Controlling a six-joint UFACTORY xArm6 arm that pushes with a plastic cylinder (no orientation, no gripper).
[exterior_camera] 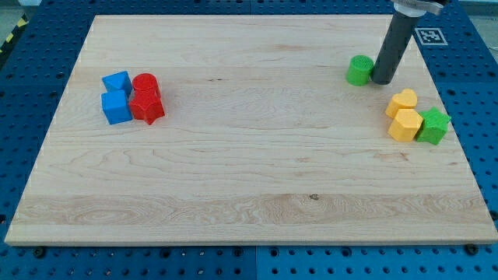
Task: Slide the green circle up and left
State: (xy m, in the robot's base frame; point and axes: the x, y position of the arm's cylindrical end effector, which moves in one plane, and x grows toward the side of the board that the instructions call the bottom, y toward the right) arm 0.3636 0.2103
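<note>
The green circle [359,70] is a short green cylinder near the board's upper right. My tip [382,80] is at the lower end of the dark rod, right against the circle's right side, touching or nearly touching it. The rod rises from there to the view's top edge.
A yellow heart [402,101], a yellow hexagon [405,124] and a green star [433,126] cluster at the right edge, below my tip. At the left sit two blue blocks [117,96], a red cylinder [145,84] and a red star [147,106]. The wooden board [249,179] lies on a blue pegboard.
</note>
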